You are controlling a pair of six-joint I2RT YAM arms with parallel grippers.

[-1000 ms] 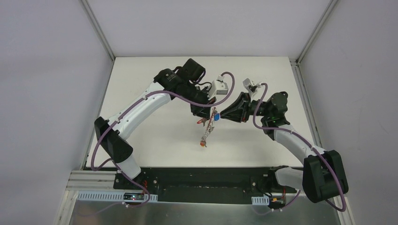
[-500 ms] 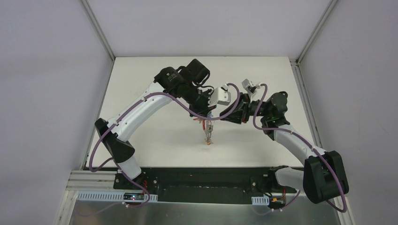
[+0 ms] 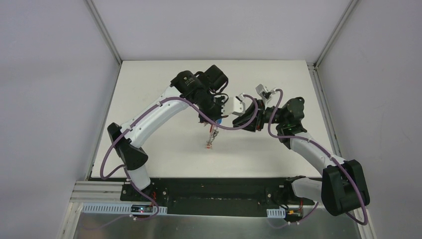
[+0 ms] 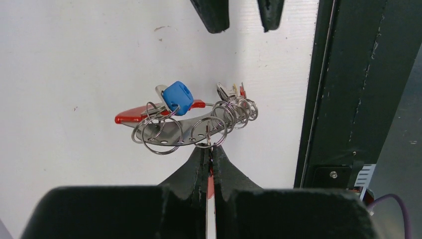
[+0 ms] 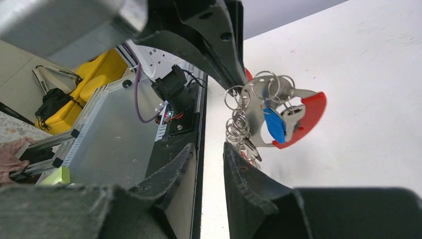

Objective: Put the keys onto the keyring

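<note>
My left gripper [image 4: 209, 149] is shut on a thin red-headed piece that looks like a key, with only a red sliver showing between the jaws. The keyring [image 4: 191, 127] hangs from its fingertips by one grey ring. It is a holed metal plate with several rings and a red curved band. A blue-headed key [image 4: 177, 97] hangs on it, and more keys [image 5: 246, 149] dangle at one end. From above, the keyring [image 3: 212, 138] hangs over the table's middle. My right gripper [image 5: 209, 149] is open and empty, just beside the keyring [image 5: 278, 107], both fingers clear of the dangling keys.
The black base rail [image 3: 214, 191] runs along the table's near edge, to the right of the hanging bunch in the left wrist view [image 4: 348, 99]. White table top [image 3: 159, 144] lies all around. Purple cables [image 3: 239, 124] loop between the two wrists.
The left arm has swung and carried the hanging keyring to the left and slightly farther back. The right gripper has opened a little.
</note>
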